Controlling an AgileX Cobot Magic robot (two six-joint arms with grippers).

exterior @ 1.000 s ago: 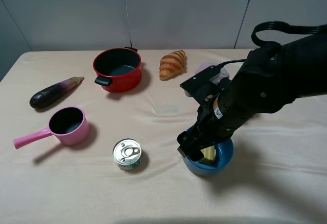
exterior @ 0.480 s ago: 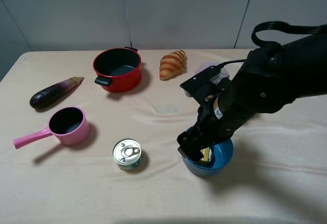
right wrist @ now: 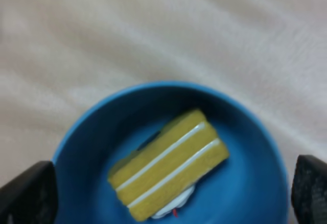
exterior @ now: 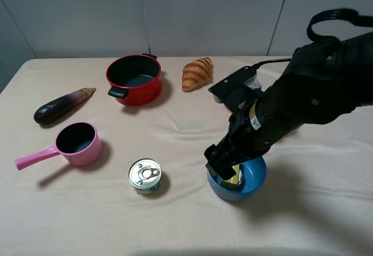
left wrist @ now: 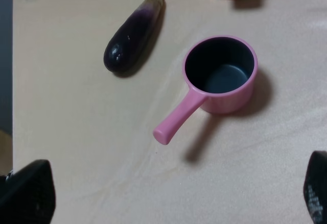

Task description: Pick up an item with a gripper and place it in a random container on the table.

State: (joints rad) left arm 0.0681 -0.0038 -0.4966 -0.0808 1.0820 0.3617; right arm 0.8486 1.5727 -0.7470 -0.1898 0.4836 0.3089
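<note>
The yellow ribbed block (right wrist: pixel 168 170) with a white end lies inside the round blue bowl (right wrist: pixel 255 147), touching neither finger. In the exterior view the block (exterior: pixel 234 178) shows in the bowl (exterior: pixel 254 177) at front right. My right gripper (exterior: pixel 224 164) hangs just above the bowl's left rim. It is open and empty in the right wrist view (right wrist: pixel 168 193), with the dark fingertips (right wrist: pixel 28 193) at the far edges. My left gripper (left wrist: pixel 171 193) is open and empty over bare cloth; it is out of the exterior view.
A tin can (exterior: pixel 144 176) stands left of the bowl. A pink saucepan (exterior: pixel 78 142), an eggplant (exterior: pixel 61 104), a red pot (exterior: pixel 134 78) and a croissant (exterior: pixel 197 72) lie on the left and back. The left wrist view shows the saucepan (left wrist: pixel 219 76) and eggplant (left wrist: pixel 134 32).
My right arm has risen and shifted slightly up and to the right above the bowl. The yellow block stays in the bowl.
</note>
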